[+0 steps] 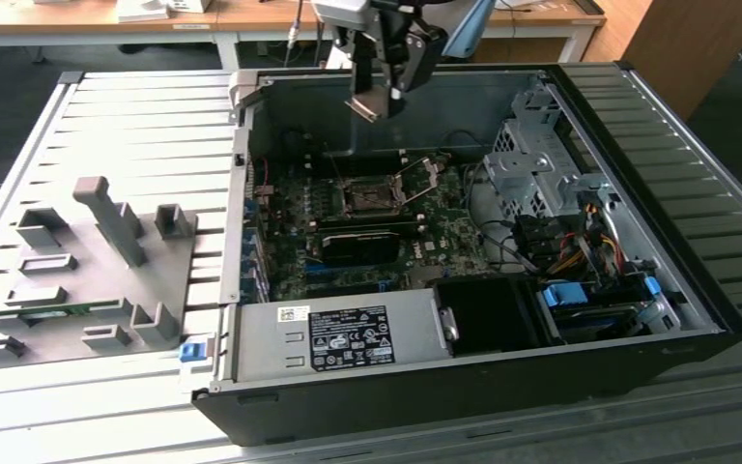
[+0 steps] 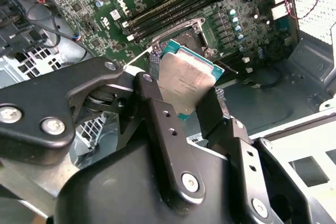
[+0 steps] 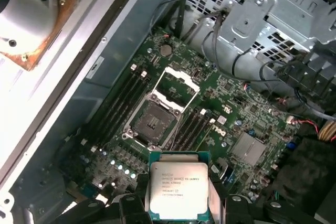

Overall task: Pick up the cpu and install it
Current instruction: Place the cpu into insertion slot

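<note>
While the gripper [image 1: 378, 95] hangs over the open computer case [image 1: 474, 387], I note its fingers [image 2: 152, 97] clamped on the cpu [image 2: 185, 77], one on each of two opposite edges. The cpu is up in the air, well above the motherboard socket [image 3: 152, 124] and apart from it. Its metal top faces the first wrist view, with the green edge showing round it. In the exterior view the chip hangs tilted and appears beyond the socket, near the case's far wall.

Socket is uncovered: its metal load frame [image 3: 176, 85] stands hinged open at one side, and the dark contact field is bare. Black memory slots [image 3: 118, 106] run along both flanks of the socket. Drive cage [image 3: 273, 9] and cables [image 3: 241, 61] lie past the socket's hinged side. Grey tray [image 1: 88, 280] rests on the slatted desk [image 1: 127, 126], well apart from the socket, outside the case on the exterior view's left.
</note>
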